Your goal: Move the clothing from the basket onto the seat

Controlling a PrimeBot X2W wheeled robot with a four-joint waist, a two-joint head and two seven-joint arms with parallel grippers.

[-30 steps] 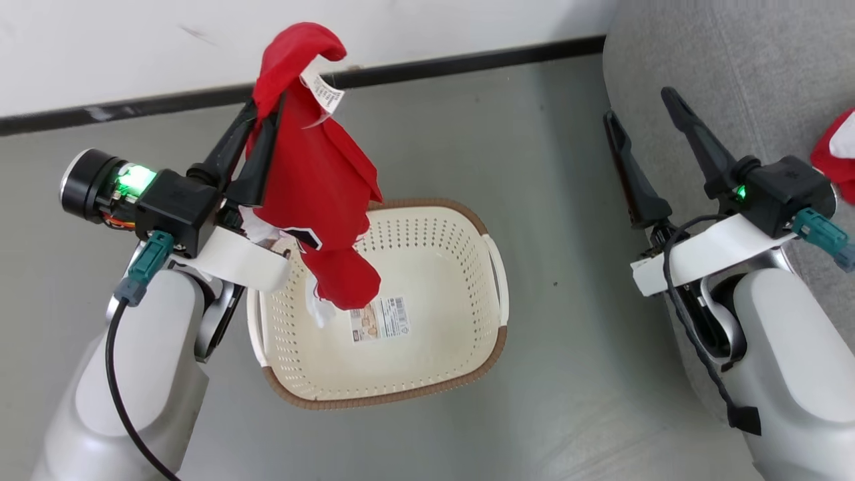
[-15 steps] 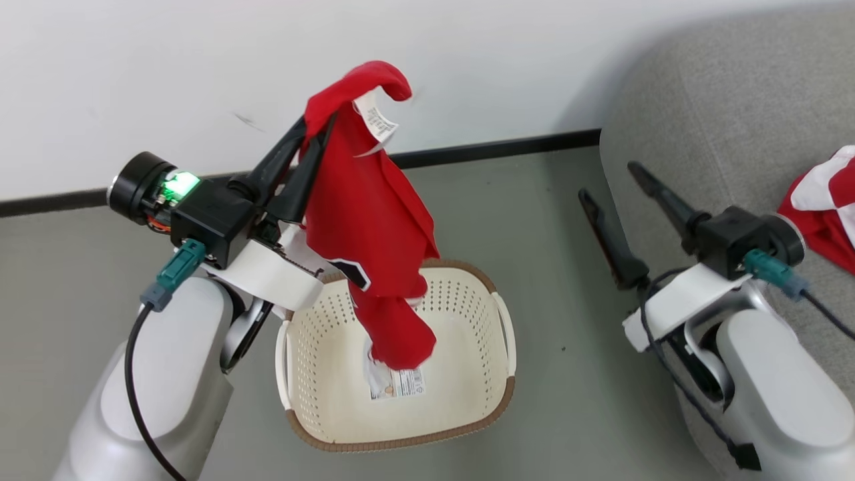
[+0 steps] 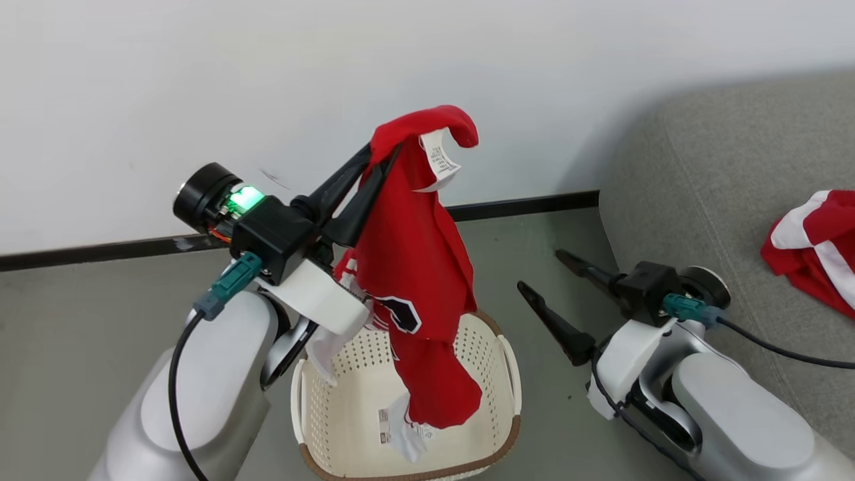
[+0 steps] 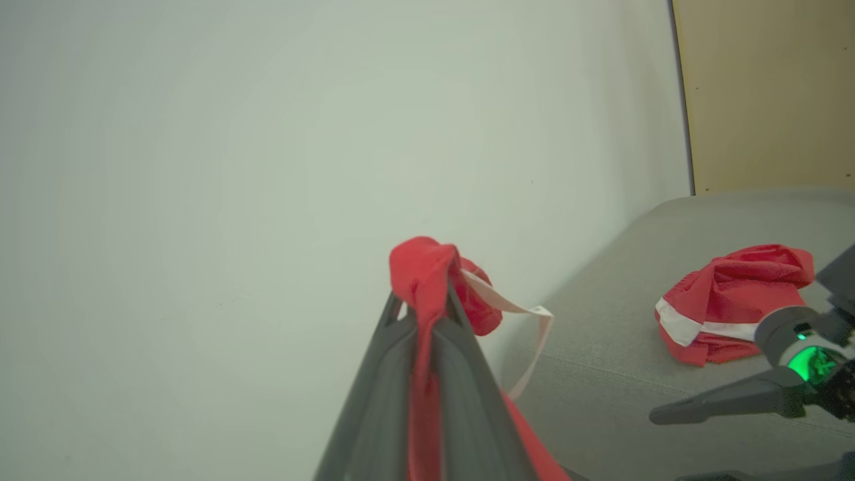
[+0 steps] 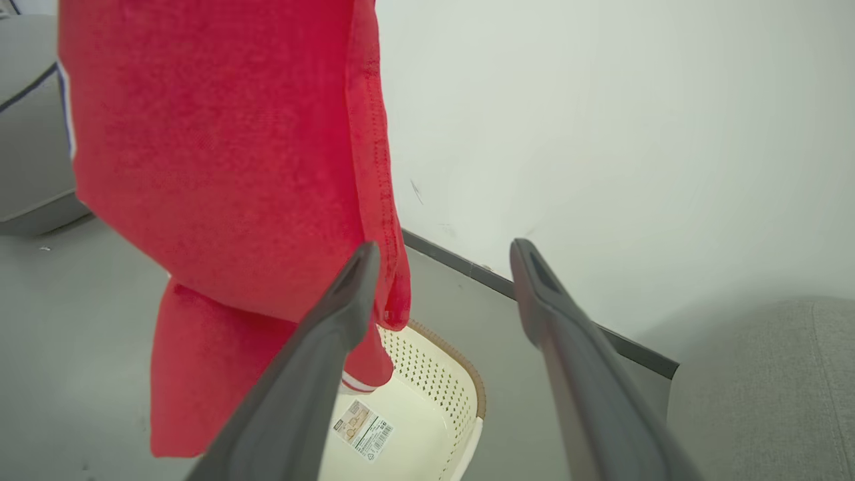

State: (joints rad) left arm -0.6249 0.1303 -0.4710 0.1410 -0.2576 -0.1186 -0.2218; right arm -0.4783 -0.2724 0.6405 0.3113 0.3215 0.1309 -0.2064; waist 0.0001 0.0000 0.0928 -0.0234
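Above the basket (image 3: 334, 401), pinched the red garment (image 3: 414, 267) by its top fold in the left gripper (image 3: 381, 155), held the right gripper (image 3: 540, 270) spread and empty off the seat's (image 3: 701, 167) left edge — likely needed the hem lifted clear of the rim before swinging seatward.

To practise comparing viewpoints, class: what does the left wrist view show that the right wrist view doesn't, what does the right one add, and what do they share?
Left wrist view, not the right: the left gripper shut on the held garment, its white tag, a second garment lying on the seat, and a tan panel.
Right wrist view, not the left: the basket on the floor, the label inside it, the dark baseboard.
Shared: the held garment, the white wall, the seat, the open right gripper.
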